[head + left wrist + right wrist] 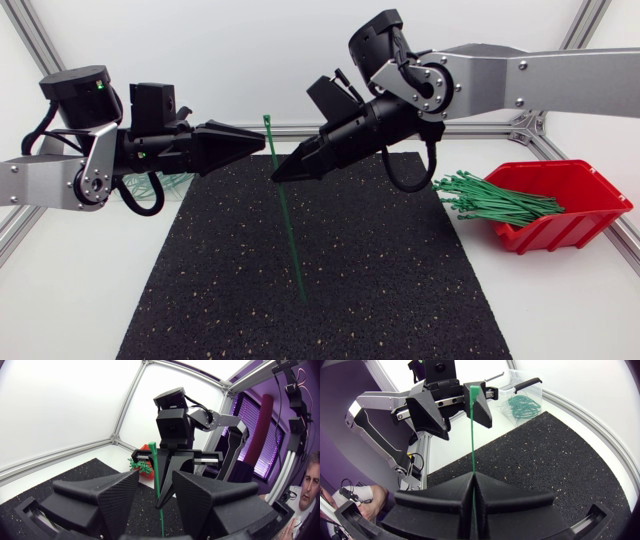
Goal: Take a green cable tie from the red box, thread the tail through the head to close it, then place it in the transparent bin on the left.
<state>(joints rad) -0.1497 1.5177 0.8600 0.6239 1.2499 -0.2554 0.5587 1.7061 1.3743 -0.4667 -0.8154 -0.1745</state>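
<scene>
Inside red box (pixel 562 233), green cable ties (pixel 492 199).

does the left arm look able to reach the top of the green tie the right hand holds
Probably yes: the left hand is open close beside the cable tie, above where the right hand pinches it, with nothing between.
</scene>
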